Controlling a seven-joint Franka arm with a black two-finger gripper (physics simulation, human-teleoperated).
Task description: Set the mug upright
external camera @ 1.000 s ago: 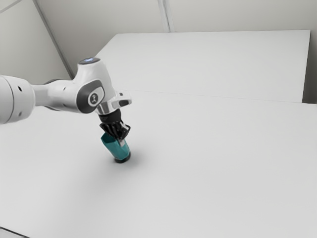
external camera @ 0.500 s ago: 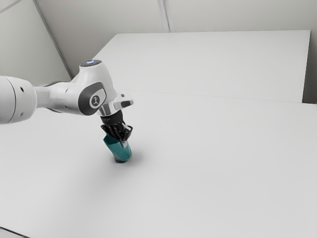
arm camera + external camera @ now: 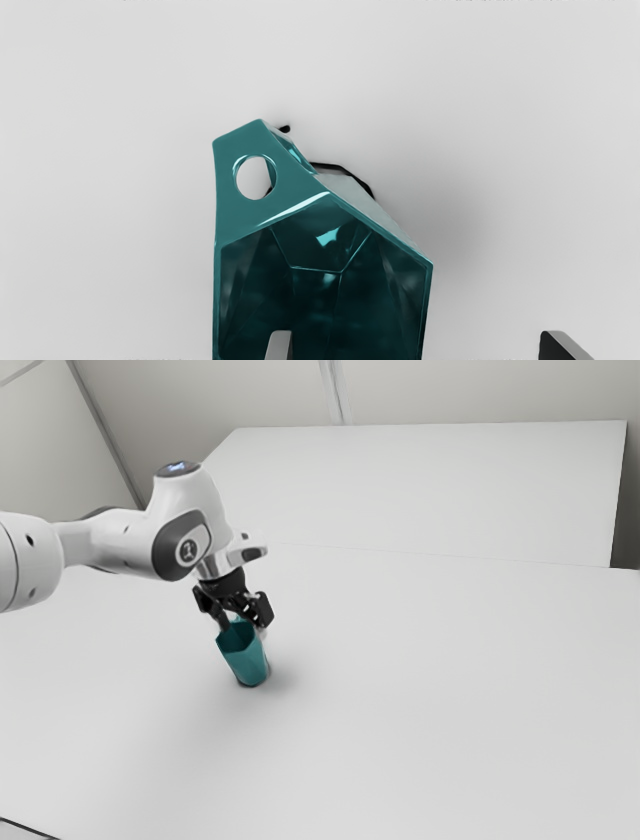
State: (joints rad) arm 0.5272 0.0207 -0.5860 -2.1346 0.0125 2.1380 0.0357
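Teal, faceted, glossy mug stands mouth up on the smooth pale-grey surface, just below the black two-finger claw.
Claw is released, its fingers wide apart; in the wrist view, one finger overlaps the mug's open mouth and the other lies outside its wall. The pierced teal handle points away from the fingers. Any slight lean of the mug cannot be determined.

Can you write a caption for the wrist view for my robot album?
Peeking into a teal mug: the gripper is open, one fingertip over the mug's mouth.
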